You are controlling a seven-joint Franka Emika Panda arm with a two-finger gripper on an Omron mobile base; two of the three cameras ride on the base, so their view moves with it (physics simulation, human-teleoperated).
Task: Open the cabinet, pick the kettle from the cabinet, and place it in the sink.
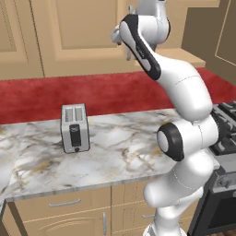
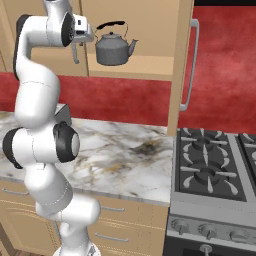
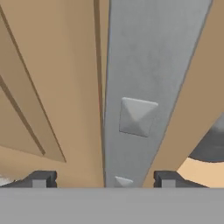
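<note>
Left base view: marble counter [image 1: 120, 152], red wall [image 1: 69, 94]

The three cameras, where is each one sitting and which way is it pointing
Left base view: behind the arm's left, looking forward and down at the toaster on the counter; arm rises lower right.
Right base view: behind its right, facing the kettle in the cabinet; arm lower left, gripper.
Hand view: on the hand, close on the silver bar handle; fingertips at bottom.
Both base views share the counter.
</note>
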